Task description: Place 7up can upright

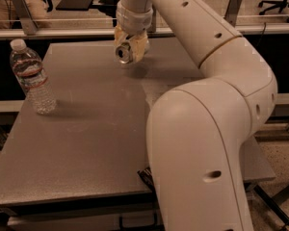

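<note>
The 7up can [124, 52] is a small silvery can held between my gripper's pale fingers [140, 46]. It is tilted on its side, with one shiny round end facing the camera. My gripper [129, 48] is shut on the can and holds it a little above the far middle of the grey table [96, 129]. A shadow lies on the table just below and to the right of it.
A clear plastic water bottle [32, 77] stands upright at the table's left side. My large white arm [202, 143] covers the table's right half. A dark packet corner [145, 177] shows by the arm near the front edge. A rail runs behind the table.
</note>
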Action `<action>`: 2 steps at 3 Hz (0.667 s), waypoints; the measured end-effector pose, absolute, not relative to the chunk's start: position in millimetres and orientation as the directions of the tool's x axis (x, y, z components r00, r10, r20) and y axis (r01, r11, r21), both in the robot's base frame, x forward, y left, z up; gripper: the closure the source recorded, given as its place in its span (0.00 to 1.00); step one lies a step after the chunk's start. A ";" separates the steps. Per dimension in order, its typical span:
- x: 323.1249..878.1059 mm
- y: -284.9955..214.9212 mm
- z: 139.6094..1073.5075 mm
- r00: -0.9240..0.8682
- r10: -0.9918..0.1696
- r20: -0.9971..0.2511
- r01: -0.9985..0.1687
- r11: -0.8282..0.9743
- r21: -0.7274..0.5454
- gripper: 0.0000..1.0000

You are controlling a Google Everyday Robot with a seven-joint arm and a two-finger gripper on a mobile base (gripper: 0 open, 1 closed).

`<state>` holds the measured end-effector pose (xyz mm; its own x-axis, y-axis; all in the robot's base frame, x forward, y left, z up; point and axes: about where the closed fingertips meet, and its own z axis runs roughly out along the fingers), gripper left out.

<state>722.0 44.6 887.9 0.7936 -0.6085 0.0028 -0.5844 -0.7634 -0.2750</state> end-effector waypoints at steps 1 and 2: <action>723.9 31.9 909.7 0.697 -0.702 -0.148 -0.701 -0.622 -0.350 1.00; 719.8 26.8 927.8 0.591 -0.739 -0.324 -0.796 -0.469 -0.383 1.00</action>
<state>719.8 26.8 927.8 0.5907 -0.7390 -0.3239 -0.7961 -0.4686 -0.3829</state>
